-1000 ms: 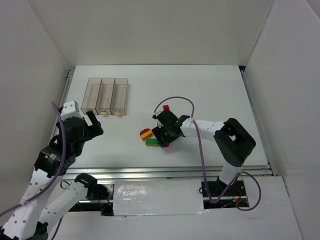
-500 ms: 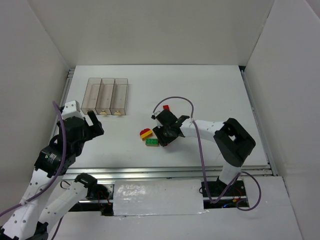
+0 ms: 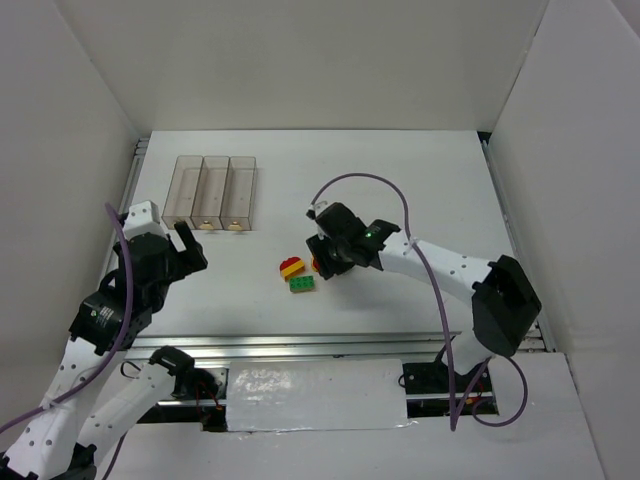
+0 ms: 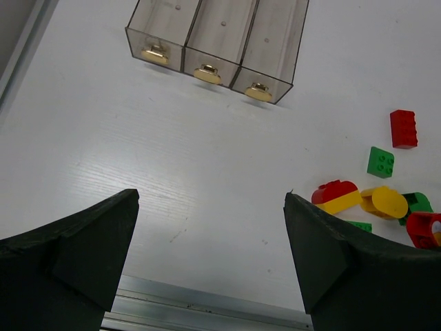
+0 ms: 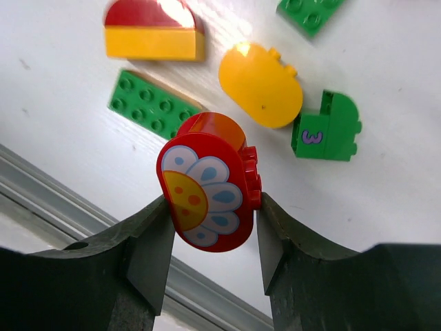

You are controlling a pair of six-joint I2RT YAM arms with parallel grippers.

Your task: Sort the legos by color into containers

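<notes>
White desk boards, closed in by plain white walls, carry the three clear containers, joined side by side in a row at the far left. Each has a brass-coloured knob on its near end. Through their see-through sides only the pale desk shows in all three compartments. Well apart from them, toward the middle of the desk, lies the cluster of legos. A red-and-yellow domed brick is there, with a flat green studded plate just beside it. Nearby are a yellow oval brick and a green rounded brick marked with a 3. A green square brick and a red studded brick lie farther back. The right hand is over this cluster, its two dark fingers pressed against the sides of a red rounded brick printed with a white-and-yellow flower. That brick is gripped upright and hangs just past the right end of the green plate. The left hand hovers over bare desk on the near side of the containers. Its jaws are spread wide with nothing between them. A metal rail runs along the desk's near edge below it.
</notes>
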